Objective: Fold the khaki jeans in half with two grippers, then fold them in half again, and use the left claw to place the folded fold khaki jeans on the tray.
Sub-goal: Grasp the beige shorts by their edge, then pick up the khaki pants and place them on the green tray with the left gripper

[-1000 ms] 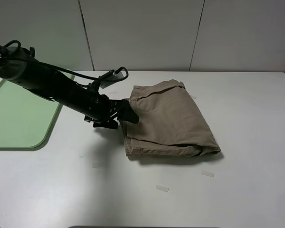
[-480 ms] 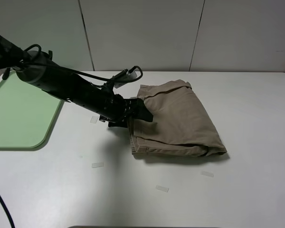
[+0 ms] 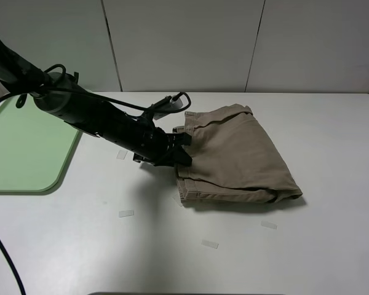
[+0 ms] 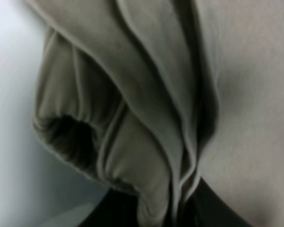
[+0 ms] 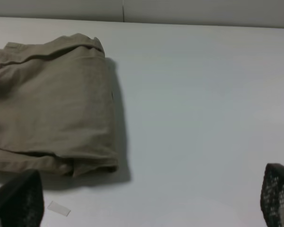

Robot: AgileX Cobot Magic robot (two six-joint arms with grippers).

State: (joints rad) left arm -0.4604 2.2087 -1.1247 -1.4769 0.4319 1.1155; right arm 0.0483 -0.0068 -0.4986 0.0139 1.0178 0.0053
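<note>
Khaki jeans (image 3: 237, 153) folded in quarters, mid surface (image 3: 332, 246), well apart from tray (image 3: 24, 153). Left claw (image 3: 179, 152) jaws clamped on layered edge. Right gripper (image 5: 146, 208) jaws wide, empty. Cloth soft, floppy, light; pinch all layers or fold slips.

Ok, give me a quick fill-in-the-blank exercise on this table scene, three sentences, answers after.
1. The left gripper is shut on the edge of the folded ____.
2. The green tray holds ____ of the clothing yet.
3. The right gripper has its jaws ____.
Answers: shorts; none; open
</note>
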